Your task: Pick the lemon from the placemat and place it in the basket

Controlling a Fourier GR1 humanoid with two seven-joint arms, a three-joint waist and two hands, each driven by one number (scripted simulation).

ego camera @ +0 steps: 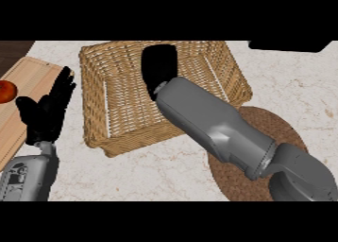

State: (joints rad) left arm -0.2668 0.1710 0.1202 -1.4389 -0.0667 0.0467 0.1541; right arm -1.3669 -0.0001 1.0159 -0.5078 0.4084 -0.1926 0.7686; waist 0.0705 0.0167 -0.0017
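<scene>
Lemon isn't visible; it may be hidden under the right hand [160,64], whose fingers I can't make out, over the basket [102,118]. Releasing from height could bounce it out. The left hand [46,111] rests, fingers straight.

Steep head-height view onto counter [164,170]

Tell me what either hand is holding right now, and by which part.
Cannot be told for the right hand: it is over the basket, seen only from the back, and no lemon shows. The left hand rests open, holding nothing.
</scene>
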